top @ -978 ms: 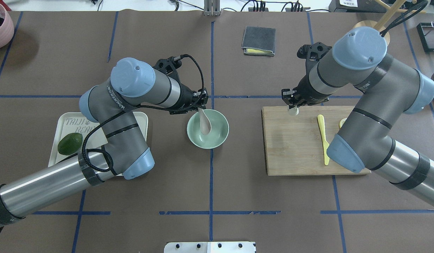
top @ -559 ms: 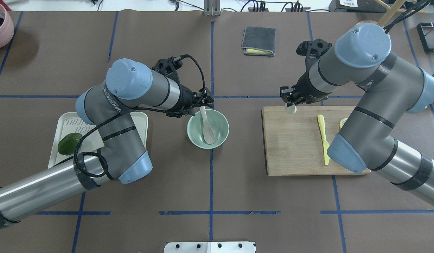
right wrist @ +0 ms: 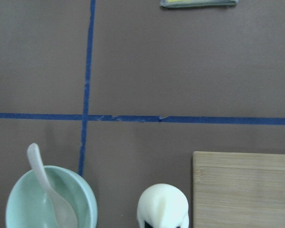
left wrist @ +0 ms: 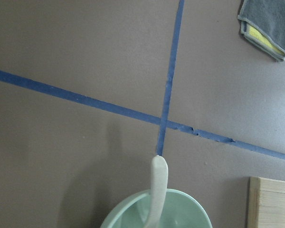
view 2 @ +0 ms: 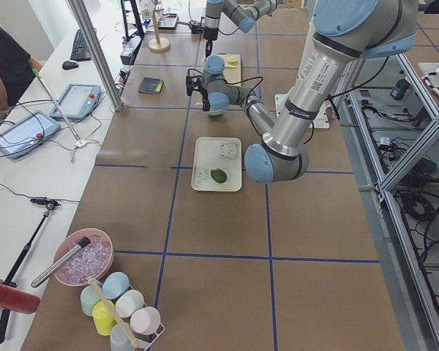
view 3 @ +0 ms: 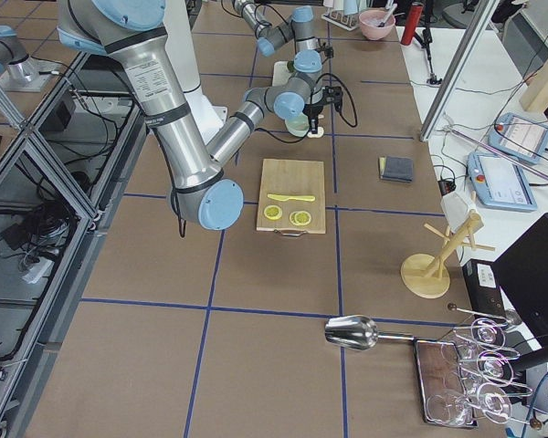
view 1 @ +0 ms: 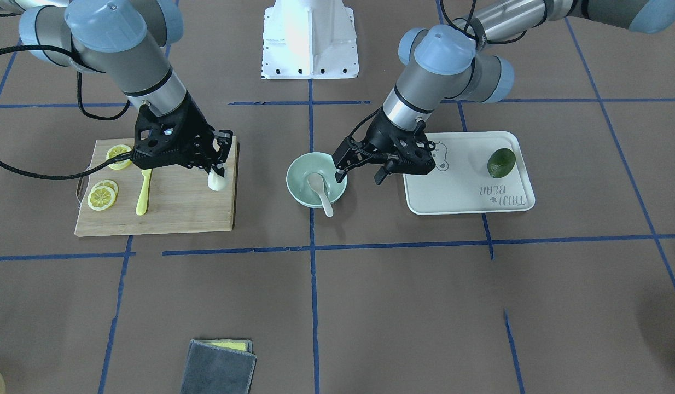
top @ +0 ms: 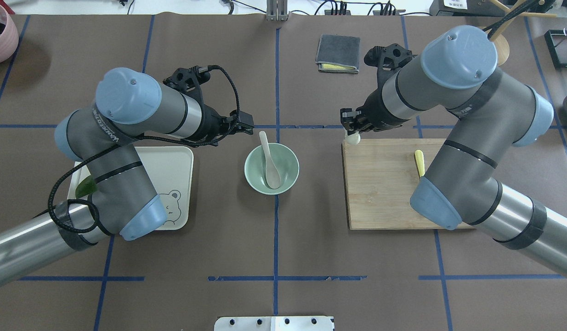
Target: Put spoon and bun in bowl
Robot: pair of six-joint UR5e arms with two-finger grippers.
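spoon [top: 268, 158] lies in bowl [top: 249, 177], long axis running away from robot, scoop down inside, handle tip over far rim; left gripper [view 1: 360, 175] spread wide, empty, now drawn back beside bowl, clear of spoon; right gripper [top: 351, 128] clamps bun [top: 353, 138], shifted to cutting board [top: 384, 193] corner

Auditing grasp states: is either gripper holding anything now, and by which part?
Right gripper holds the bun, pinched at its top, body hanging below the fingertips. Left gripper is open and empty; the spoon lies in the bowl.
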